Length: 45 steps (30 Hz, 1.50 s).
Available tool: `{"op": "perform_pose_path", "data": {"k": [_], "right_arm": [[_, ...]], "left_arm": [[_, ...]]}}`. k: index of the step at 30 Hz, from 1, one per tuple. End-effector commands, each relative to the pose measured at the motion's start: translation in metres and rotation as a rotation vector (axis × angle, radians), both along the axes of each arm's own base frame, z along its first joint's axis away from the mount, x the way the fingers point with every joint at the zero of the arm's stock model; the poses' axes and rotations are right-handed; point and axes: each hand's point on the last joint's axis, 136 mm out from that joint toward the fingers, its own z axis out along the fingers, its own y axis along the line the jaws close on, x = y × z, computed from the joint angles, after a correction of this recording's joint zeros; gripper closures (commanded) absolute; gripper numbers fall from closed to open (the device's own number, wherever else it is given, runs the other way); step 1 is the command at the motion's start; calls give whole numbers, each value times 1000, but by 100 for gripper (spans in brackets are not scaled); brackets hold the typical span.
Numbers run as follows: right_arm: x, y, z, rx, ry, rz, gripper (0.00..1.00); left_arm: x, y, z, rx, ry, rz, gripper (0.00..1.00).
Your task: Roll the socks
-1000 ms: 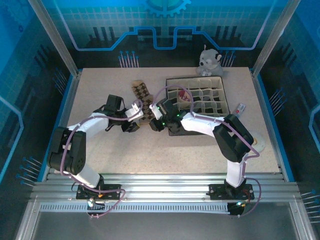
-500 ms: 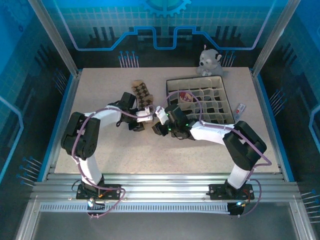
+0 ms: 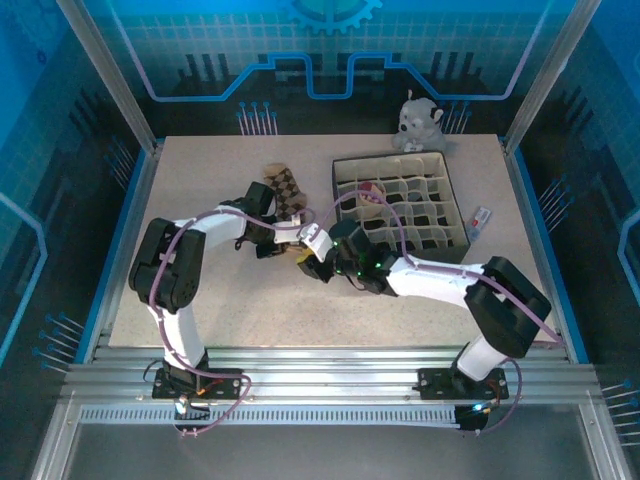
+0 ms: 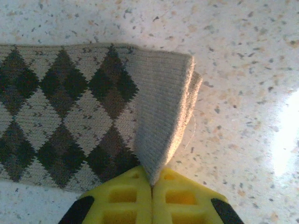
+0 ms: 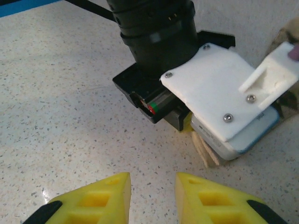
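Note:
The brown-and-tan argyle sock lies flat on the speckled table, its plain tan cuff folded back over the pattern. My left gripper is shut on the tip of that folded cuff. From above, this sock lies left of the organizer, with the left gripper at its near end. My right gripper is part open well above bare table, facing the left wrist, a sliver of sock beneath it. It sits close by. A beige-and-red sock lies in the organizer.
A grid organizer box stands at the back right, just behind the right arm. A grey plush toy sits beyond it at the table's far edge. A small white object lies right of the box.
The left gripper has closed on the argyle sock's cuff and shifted right. The right gripper has risen and still sits close to the left gripper.

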Motion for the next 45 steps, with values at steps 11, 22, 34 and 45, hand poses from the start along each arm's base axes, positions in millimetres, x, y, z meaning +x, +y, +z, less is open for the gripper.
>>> {"op": "perform_pose_path", "data": {"k": [11, 22, 34, 45], "right_arm": [[-41, -6, -19, -51, -206, 161, 60], [-44, 4, -27, -88, -294, 227, 43], [-35, 4, -34, -134, -338, 223, 31], [-43, 19, -28, -68, -294, 269, 68]], "left_arm": [[-113, -27, 60, -235, 300, -74, 100], [-139, -32, 67, -250, 385, -88, 100], [-141, -33, 72, -260, 388, -100, 100], [-140, -36, 72, -281, 410, -67, 100]]}}
